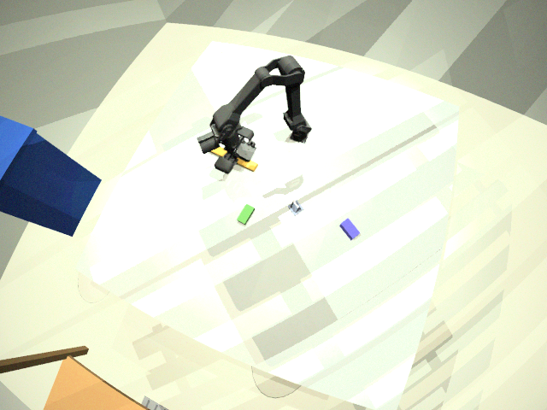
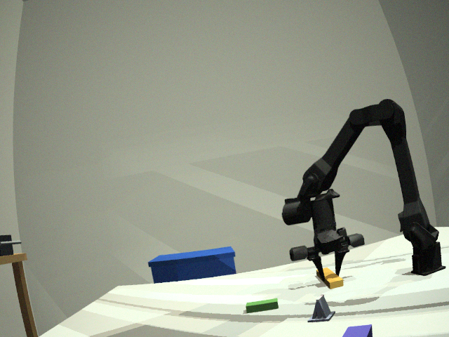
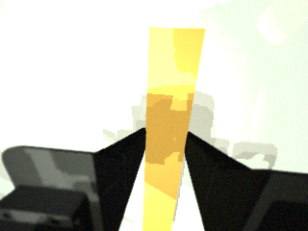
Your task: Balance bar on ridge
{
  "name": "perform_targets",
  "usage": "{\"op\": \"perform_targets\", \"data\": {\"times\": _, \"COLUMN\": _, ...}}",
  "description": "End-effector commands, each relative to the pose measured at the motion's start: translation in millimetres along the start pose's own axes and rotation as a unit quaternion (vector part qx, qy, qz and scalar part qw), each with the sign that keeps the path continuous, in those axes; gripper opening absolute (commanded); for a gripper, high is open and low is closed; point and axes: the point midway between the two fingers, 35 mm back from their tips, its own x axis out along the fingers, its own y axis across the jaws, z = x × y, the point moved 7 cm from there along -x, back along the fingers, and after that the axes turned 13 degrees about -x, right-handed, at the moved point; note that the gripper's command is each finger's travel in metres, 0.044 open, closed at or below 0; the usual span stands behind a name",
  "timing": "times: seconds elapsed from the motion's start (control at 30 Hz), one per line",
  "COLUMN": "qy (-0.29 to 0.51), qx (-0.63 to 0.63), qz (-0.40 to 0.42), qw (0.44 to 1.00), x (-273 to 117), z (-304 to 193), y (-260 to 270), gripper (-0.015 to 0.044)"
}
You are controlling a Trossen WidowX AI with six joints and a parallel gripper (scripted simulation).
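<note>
The orange-yellow bar (image 1: pixel 247 165) (image 2: pixel 333 280) (image 3: pixel 168 63) lies flat, on the table (image 1: pixel 154 220) or very close to it; a small gap beneath it cannot be ruled out. My gripper (image 1: pixel 235 158) (image 2: pixel 330 276) (image 3: pixel 165 134) points down and is shut on the bar, one finger against each long side. In the wrist view the bar runs lengthwise between the fingertips and past the lower edge, so its near end is hidden. The small grey ridge (image 1: pixel 296 207) (image 2: pixel 321 309) stands upright on its base plate, apart from the bar and gripper, with nothing on it.
A green block (image 1: pixel 245 214) (image 2: pixel 262 305) lies to one side of the ridge and a purple block (image 1: pixel 349 229) (image 2: pixel 358 331) to the other. A large blue bin (image 1: pixel 48 185) (image 2: pixel 191 268) stands beyond the table edge. An orange surface (image 1: pixel 88 388) shows at the top view's lower left.
</note>
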Motion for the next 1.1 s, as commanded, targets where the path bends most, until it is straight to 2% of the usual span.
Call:
{"op": "perform_targets", "data": {"times": 0.0, "qy": 0.000, "qx": 0.000, "qz": -0.001, "qw": 1.000, "x": -5.6, "z": -0.8, "y": -0.7, "gripper": 0.0006}}
{"op": "perform_targets", "data": {"times": 1.07, "qy": 0.000, "qx": -0.001, "qz": -0.002, "qw": 1.000, "x": -86.9, "z": -0.7, "y": -0.5, "gripper": 0.0000}}
